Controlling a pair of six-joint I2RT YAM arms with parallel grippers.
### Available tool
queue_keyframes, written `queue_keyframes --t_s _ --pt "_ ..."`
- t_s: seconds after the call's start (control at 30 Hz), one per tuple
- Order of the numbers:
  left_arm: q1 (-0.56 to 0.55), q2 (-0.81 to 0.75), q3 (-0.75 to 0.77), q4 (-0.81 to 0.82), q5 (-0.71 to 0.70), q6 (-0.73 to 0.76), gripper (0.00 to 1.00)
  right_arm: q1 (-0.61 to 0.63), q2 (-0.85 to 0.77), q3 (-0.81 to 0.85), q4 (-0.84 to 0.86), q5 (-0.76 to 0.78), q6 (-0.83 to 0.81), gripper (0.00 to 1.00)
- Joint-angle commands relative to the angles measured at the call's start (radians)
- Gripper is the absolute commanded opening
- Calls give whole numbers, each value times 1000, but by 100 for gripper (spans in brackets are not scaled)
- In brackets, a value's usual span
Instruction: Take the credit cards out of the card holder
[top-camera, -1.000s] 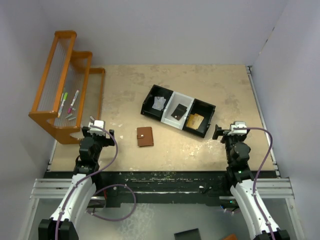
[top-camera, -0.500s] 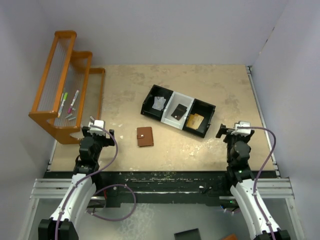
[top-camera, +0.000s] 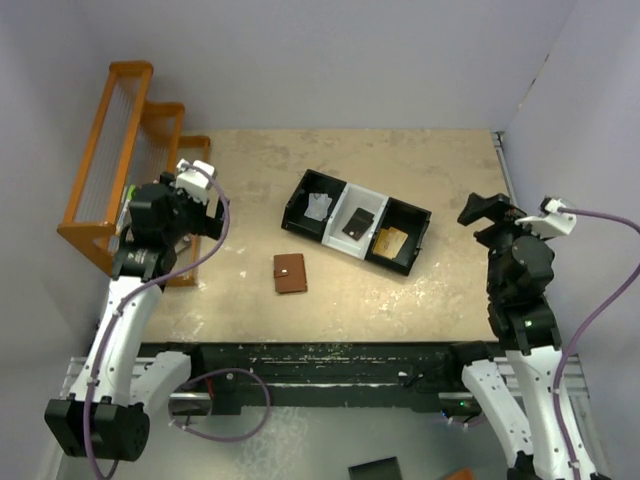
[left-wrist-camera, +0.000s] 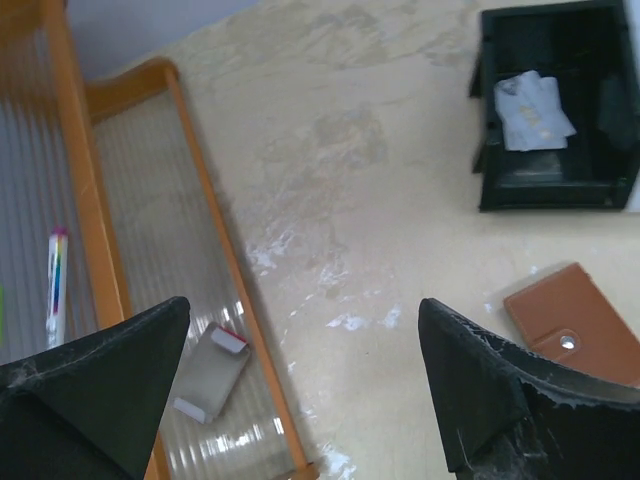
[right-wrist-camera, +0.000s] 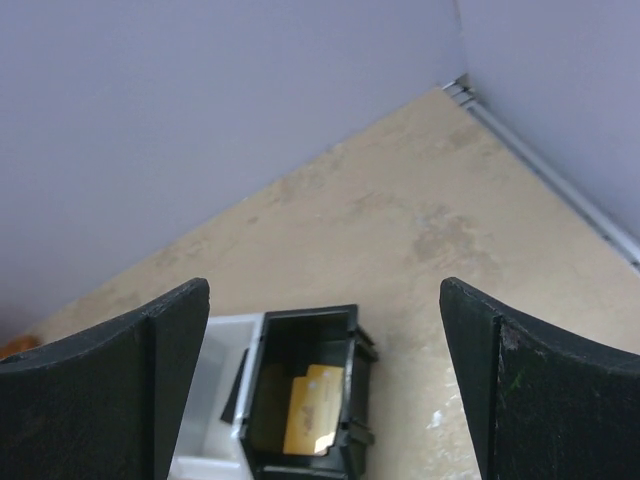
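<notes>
The brown card holder (top-camera: 290, 273) lies closed and snapped on the table; its corner shows in the left wrist view (left-wrist-camera: 575, 325). A black credit card (top-camera: 358, 222) lies in the white middle compartment of the tray (top-camera: 420, 236). A gold-orange card (top-camera: 390, 241) lies in the tray's right black compartment and shows in the right wrist view (right-wrist-camera: 312, 408). My left gripper (top-camera: 203, 215) is open and empty, raised by the rack, left of the card holder. My right gripper (top-camera: 480, 210) is open and empty, raised to the right of the tray.
A white paper scrap (top-camera: 319, 206) lies in the tray's left compartment (left-wrist-camera: 545, 195). An orange stepped rack (top-camera: 130, 170) with pens stands at the left; its lowest shelf holds a small grey item (left-wrist-camera: 210, 370). Walls enclose the table on three sides.
Both arms have risen from their low rest pose. The left gripper moved up and back beside the rack. The right gripper lifted and swung right. The card holder and tray have not moved.
</notes>
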Motion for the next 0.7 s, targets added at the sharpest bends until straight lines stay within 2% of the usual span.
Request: queue_keyframes --t_s 0.0,0.1,0.23,0.37,0.67 --pt "-3 86 220 -339 229 144 99 4 41 63 -100 -197 93 100" --pt "-2 135 289 -453 326 204 99 5 87 46 2 -387 66 100" --pt "-2 158 280 -513 406 283 99 52 197 39 -26 -441 103 100" --pt "-2 160 223 -496 412 357 99 227 235 -8 0 -347 134 100" --pt "-2 163 129 -478 391 420 99 629 549 38 96 -140 205 100"
